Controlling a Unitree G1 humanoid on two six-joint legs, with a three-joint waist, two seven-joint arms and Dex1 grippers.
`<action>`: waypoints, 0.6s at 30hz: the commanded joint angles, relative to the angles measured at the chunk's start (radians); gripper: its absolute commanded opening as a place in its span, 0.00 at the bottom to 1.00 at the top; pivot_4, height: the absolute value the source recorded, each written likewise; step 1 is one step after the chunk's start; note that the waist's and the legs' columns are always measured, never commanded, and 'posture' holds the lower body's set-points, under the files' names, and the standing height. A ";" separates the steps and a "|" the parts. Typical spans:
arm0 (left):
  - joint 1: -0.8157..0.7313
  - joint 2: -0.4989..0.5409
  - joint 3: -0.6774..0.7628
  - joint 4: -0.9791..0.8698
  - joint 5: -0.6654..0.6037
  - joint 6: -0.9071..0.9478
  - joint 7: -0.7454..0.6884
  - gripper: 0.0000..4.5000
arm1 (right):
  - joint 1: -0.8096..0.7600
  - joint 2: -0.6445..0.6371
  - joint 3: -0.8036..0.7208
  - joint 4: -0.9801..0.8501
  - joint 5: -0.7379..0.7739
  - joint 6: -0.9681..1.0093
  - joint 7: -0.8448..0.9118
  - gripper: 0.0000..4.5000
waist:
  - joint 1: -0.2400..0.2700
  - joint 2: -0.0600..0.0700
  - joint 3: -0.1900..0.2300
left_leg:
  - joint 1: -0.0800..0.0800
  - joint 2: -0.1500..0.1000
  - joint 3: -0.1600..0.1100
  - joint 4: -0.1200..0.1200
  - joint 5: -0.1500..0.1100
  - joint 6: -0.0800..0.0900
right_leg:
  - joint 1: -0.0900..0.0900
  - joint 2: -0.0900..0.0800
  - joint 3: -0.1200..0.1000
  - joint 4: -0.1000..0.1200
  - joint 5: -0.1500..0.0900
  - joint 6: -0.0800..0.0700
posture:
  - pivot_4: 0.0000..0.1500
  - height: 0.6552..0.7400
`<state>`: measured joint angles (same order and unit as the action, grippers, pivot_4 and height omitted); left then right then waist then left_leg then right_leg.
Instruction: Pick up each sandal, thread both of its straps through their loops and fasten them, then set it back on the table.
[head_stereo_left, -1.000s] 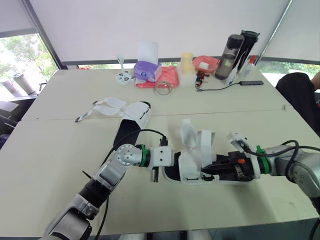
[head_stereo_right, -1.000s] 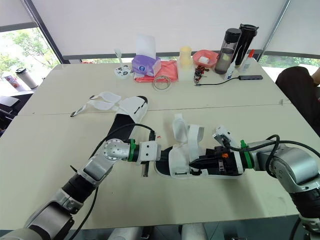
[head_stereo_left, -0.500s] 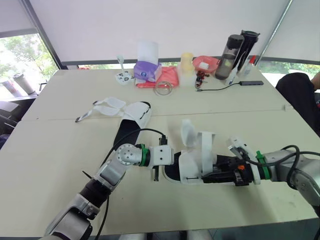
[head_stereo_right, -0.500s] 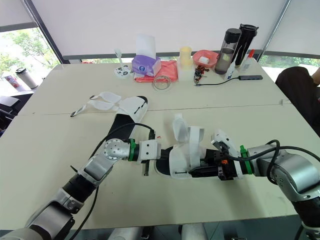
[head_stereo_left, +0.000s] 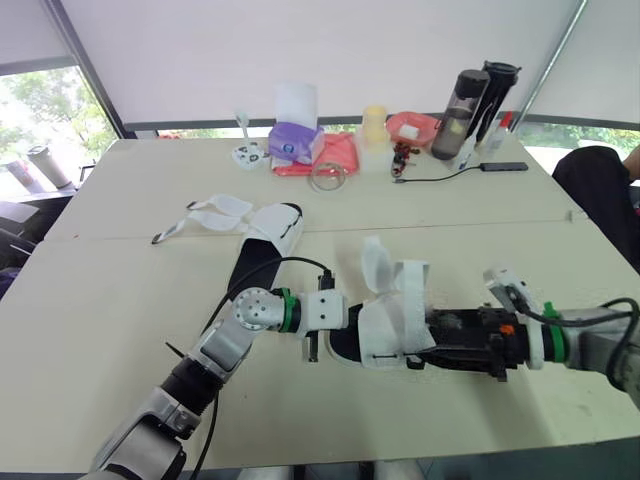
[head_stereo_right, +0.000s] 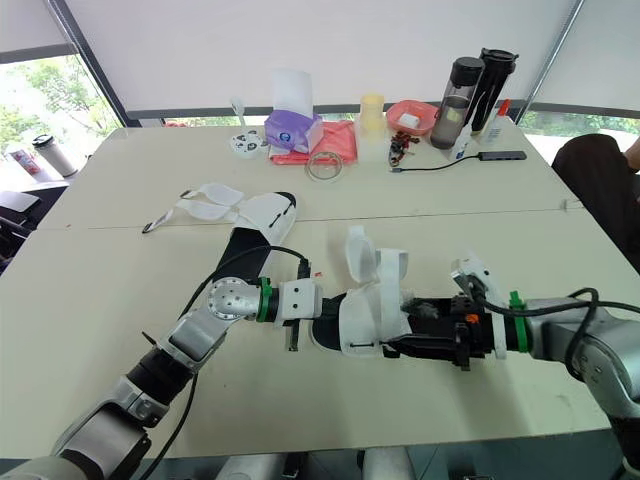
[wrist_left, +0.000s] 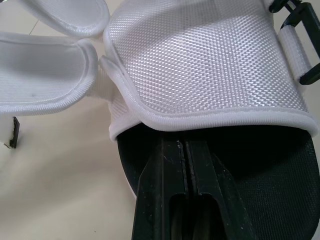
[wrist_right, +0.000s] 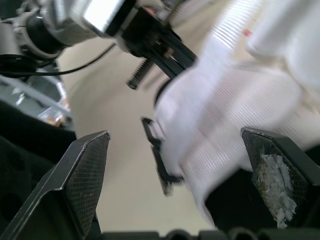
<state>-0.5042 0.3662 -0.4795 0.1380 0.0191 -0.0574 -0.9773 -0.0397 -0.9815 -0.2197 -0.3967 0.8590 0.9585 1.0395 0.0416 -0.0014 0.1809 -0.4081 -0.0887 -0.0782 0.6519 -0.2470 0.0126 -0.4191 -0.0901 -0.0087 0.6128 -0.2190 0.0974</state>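
I see a pale tabletop (head_stereo_left: 110, 300) from the head camera. A white sandal with a black footbed (head_stereo_left: 395, 320) lies flat at about 5 o'clock from the middle of the view, with its length running from 9 to 3 o'clock.

My left tool (head_stereo_left: 312, 345) is at the sandal's 9 o'clock end. In its wrist view the two black fingers (wrist_left: 172, 200) are pressed together and reach in over the footbed under the wide mesh strap (wrist_left: 200, 65). I cannot tell whether they pinch anything.

My right tool (head_stereo_left: 445, 335) is at the sandal's 3 o'clock end. Its fingers are spread wide apart, with white strap material between them, untouched by either finger. A narrower strap flap (head_stereo_left: 375, 268) stands upright at the sandal's 12 o'clock side.

The second sandal (head_stereo_left: 265, 235) lies near the centre of the view, toward 10 o'clock. Its white straps are splayed open on the tabletop.

At 12 o'clock, along the far edge, stand a purple tissue box (head_stereo_left: 295, 142), a pink bowl (head_stereo_left: 412, 126) and two dark bottles (head_stereo_left: 470, 100).
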 joint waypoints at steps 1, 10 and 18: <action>0.013 0.005 -0.007 0.044 0.030 0.011 -0.001 0.00 | 0.059 0.013 -0.121 -0.039 0.069 0.046 -0.047 1.00 | 0.000 0.000 0.000 | 0.000 0.000 0.000 0.000 0.000 0.000 | 0.000 0.000 0.000 0.000 0.000 0.000 | 1.00 1.00; 0.012 0.002 -0.004 0.053 0.025 0.004 -0.012 0.00 | 0.287 0.056 -0.285 -0.219 0.290 0.167 -0.136 1.00 | 0.000 0.000 0.000 | 0.000 0.000 0.000 0.000 0.000 0.000 | 0.000 0.000 0.000 0.000 0.000 0.000 | 1.00 1.00; 0.008 -0.005 -0.006 0.062 0.022 0.003 -0.021 0.00 | 0.322 0.119 -0.198 -0.270 0.283 0.128 -0.246 1.00 | -0.001 -0.001 -0.001 | 0.001 0.000 0.000 0.000 0.000 0.000 | 0.001 0.000 0.000 0.000 -0.002 0.004 | 1.00 1.00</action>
<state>-0.5077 0.3564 -0.4743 0.1635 0.0176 -0.0710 -0.9902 0.2904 -0.8696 -0.4144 -0.6480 1.1414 1.1066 0.8074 0.0408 -0.0020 0.1799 -0.4074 -0.0883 -0.0782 0.6522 -0.2471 0.0126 -0.4178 -0.0902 -0.0087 0.6128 -0.2215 0.1013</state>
